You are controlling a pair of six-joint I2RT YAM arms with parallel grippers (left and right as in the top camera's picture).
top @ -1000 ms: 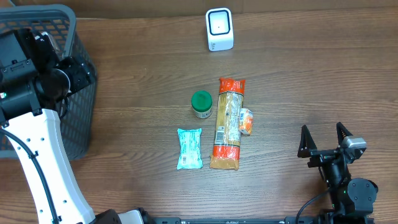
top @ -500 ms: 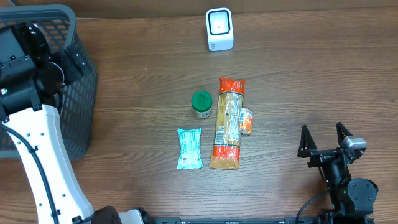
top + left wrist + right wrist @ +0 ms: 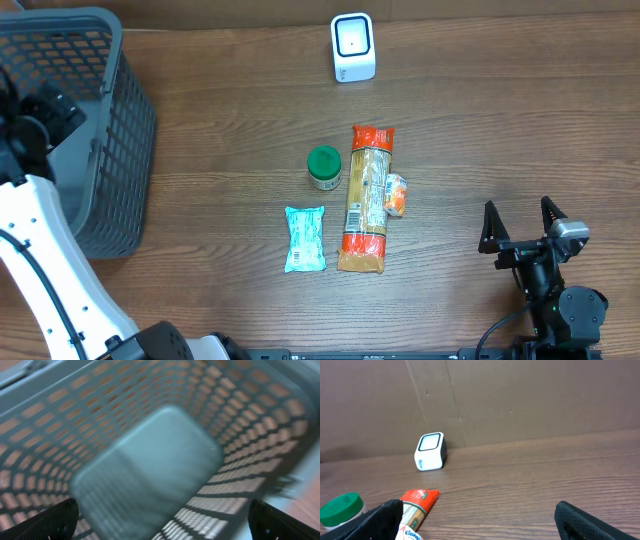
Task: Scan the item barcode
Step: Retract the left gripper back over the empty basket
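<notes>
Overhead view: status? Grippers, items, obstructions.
Left gripper open, empty, over basket. Right gripper open, empty, apart from items. Pasta packet, jar, pouch lie short of scanner. Nothing blocks it.

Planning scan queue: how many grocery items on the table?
4: green-lidded jar; long pasta pack beside it; small orange packet against that pack; teal packet left of pack.

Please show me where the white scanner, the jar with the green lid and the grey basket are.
white scanner (image 3: 353, 42), overhead view, on its framed window.
jar (image 3: 324, 160), overhead view, on its green lid.
grey basket (image 3: 128, 150), overhead view, on the mesh wall nearest the jar.
</notes>
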